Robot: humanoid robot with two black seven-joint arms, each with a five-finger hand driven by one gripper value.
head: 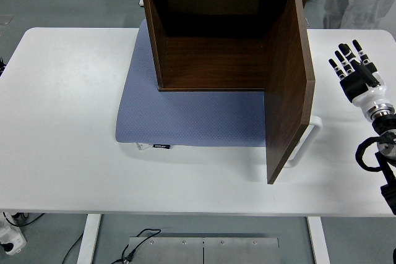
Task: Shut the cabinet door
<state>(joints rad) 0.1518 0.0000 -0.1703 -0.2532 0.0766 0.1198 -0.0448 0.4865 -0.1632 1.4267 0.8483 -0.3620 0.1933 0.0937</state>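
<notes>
Nearest, door: swung fully out toward the table's near edge, white handle on its outer face.
Right hand: fingers spread, empty, just outside the door, apparently placed to push.
Cabinet: empty, on a blue mat.

A dark brown wooden cabinet stands in the upper centre of the frame, its interior bare. Its door, hinged on the right, swings wide open toward the lower right, a white handle on its outer face.
</notes>
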